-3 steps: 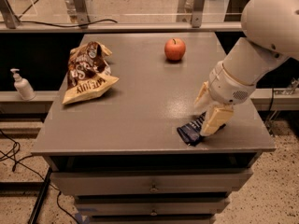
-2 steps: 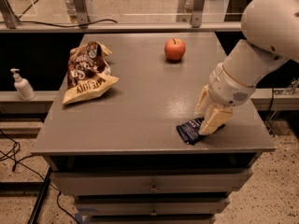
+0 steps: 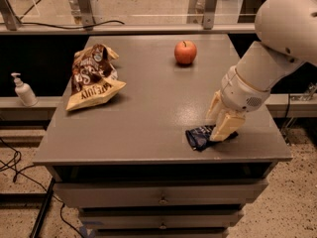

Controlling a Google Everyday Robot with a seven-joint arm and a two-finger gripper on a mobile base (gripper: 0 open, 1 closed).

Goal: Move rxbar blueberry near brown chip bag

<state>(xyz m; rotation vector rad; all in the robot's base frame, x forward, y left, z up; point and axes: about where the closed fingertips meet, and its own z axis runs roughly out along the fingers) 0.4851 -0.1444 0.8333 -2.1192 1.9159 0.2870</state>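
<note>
Gripper [image 3: 213, 131] barely shifts since a second ago: low at tabletop [image 3: 148, 128] front-right, fingers [image 3: 225, 125] just shut on rxbar blueberry [image 3: 198, 137] (unlifted); brown chip bag [image 3: 91, 78] well apart.

The robot's single arm [image 3: 270, 63] reaches in from the upper right, a thick white shell sloping down and to the left. Its big rounded joint [image 3: 290, 21] bulges at the top right edge. Below it, the forearm ends in a white wrist collar [image 3: 242, 90]. The cream-coloured gripper [image 3: 214, 131] hangs from that wrist, pointing down and slightly left, low at the surface near the front right corner of the grey table [image 3: 163, 108].
</note>
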